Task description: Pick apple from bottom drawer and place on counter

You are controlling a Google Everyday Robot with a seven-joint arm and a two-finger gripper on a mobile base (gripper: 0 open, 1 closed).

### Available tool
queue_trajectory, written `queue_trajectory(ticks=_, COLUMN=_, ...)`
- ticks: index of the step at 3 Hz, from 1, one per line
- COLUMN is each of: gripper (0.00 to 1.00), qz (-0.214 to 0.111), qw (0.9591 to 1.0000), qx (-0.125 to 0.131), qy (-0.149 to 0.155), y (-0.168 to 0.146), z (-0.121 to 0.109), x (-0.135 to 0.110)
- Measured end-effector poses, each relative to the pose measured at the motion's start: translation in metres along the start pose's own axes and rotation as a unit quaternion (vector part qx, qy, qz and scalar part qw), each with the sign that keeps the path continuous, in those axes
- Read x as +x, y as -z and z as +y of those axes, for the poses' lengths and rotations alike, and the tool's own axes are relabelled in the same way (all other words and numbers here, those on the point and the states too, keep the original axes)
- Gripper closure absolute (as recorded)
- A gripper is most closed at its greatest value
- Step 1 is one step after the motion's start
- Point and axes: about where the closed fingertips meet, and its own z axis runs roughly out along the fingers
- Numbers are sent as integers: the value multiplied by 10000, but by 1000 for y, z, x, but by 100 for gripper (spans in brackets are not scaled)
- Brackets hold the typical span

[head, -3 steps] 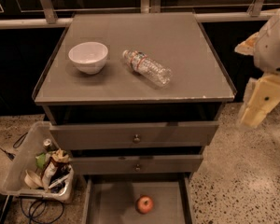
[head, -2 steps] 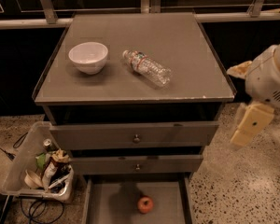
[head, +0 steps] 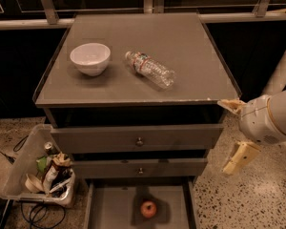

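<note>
The small red apple point(head: 148, 208) lies on the flat floor of the open bottom drawer point(head: 109, 209), near its middle. The grey counter point(head: 181, 37) is the top of the drawer cabinet above it. My gripper point(head: 225, 137) hangs at the right side of the cabinet, level with the upper drawer and well above and to the right of the apple. Its two cream fingers point(head: 240, 157) are spread apart, with nothing between them.
A white bowl point(head: 90, 58) and a clear plastic bottle point(head: 149, 69) on its side lie on the counter. Two upper drawers with small knobs point(head: 139, 141) are shut. A plastic bin of rubbish point(head: 38, 171) stands on the floor at the left, with cables beside it.
My gripper and arm have moved down and left, from beside the counter's right edge to the level of the upper drawer. The apple, bowl and bottle have not moved.
</note>
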Motion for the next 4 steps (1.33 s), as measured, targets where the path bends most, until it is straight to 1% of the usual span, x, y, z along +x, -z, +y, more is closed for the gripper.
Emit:
queue_trajectory(ticks=1, gripper=0, qz=0, qw=10000, qx=0, qy=0, y=0, z=0, x=0)
queue_trajectory(ticks=2, gripper=0, qz=-54, qw=9997, qx=-233, qy=-59, y=-29, z=11, x=7)
queue_trajectory(ticks=3, gripper=0, qz=18, qw=9985, qx=-510, qy=-195, y=-87, z=31, x=22)
queue_trajectory(ticks=4, gripper=0, qz=46, qw=9977, qx=-550, qy=-383, y=-139, z=52, x=41)
